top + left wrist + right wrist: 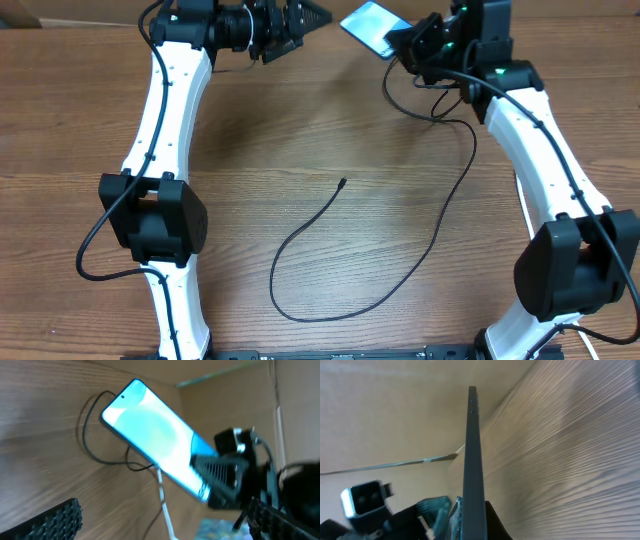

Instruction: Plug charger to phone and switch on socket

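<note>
Two hands sit at the far edge of the table (300,110). The right hand (405,45) is clamped on one end of the phone (368,25), holding it tilted, and the left hand (312,17) faces it nearby with its fingers spread wide, holding nothing. The charger (440,215) trails from below the right hand in a loose loop on the table, its plug tip well apart from both hands.

The table (330,110) is mid-brown wood with long, streaky grain. The phone (368,26) has a pale blue-white screen in a dark frame, and its edge looks slate grey in the right wrist view. The charger (440,215) is black. The left arm (165,110) and right arm (545,150) are white with black joints. A green light (497,72) glows on the right arm. The left end effector (312,18) and right end effector (405,42) are black with ribbed pads. A blurred patch (215,527) looks blue-green, perhaps patterned.
</note>
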